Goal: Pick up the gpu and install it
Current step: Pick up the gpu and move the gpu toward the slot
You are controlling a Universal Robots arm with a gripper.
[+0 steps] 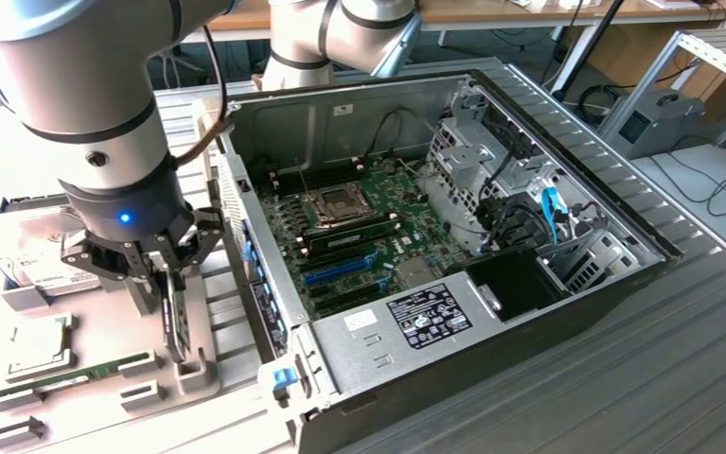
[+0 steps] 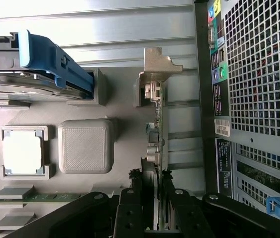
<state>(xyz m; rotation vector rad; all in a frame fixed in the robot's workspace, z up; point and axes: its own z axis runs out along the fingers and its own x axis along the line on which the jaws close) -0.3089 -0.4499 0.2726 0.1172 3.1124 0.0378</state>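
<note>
The bracket of the gpu is coloured silver, the tray grey, the caddy blue, the board green.

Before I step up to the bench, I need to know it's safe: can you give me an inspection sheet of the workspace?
Surface: ribbed metal table, grey tray on it.
Job's things: gpu on edge in its tray slot; open PC case beside.
Clutter: hard drive, CPU, memory stick in the tray.
Claw: closed on the gpu.
Cables: blue cable inside the case; black ones on the floor.
Surroundings: desk, metal rack.
</note>
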